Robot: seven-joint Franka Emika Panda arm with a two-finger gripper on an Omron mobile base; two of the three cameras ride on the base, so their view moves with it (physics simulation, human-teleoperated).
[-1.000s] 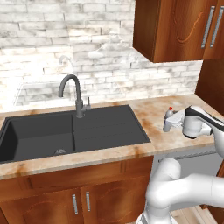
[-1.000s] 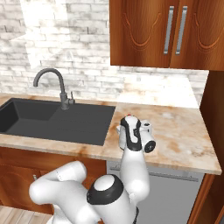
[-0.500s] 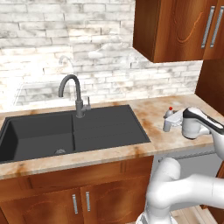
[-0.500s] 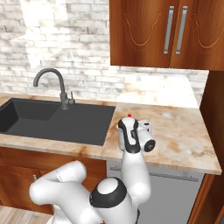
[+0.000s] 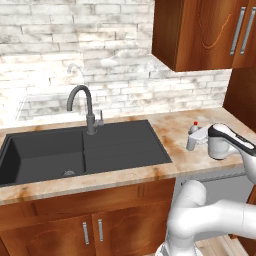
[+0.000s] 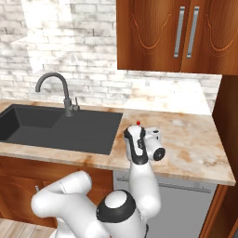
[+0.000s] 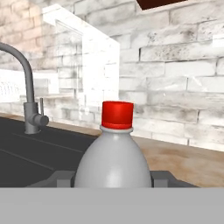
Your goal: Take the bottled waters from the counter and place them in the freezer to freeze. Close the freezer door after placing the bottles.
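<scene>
The greyish bottle (image 5: pixel 192 139) with the red cap (image 6: pixel 138 123) stands upright on the marbled counter (image 5: pixel 172 125), just right of the black sink (image 5: pixel 75 150). My gripper (image 5: pixel 198 136) reaches it level from the right. In the hand view the bottle (image 7: pixel 113 162) sits close up between my fingertips (image 7: pixel 61 178), which press against both its sides, so the gripper (image 7: pixel 113 178) is shut on it. The blue-labelled bottle, the freezer and its door are out of view.
A dark faucet (image 5: pixel 82 105) rises behind the sink. Wooden wall cabinets (image 5: pixel 200 30) hang above the right part of the counter, and a tall wooden panel (image 6: pixel 228 116) closes its right end. Brick wall (image 6: pixel 69 51) runs behind.
My hand has crept a little to the left, up to the red-capped bottle, then nearly stopped. The bottle stands where it stood.
</scene>
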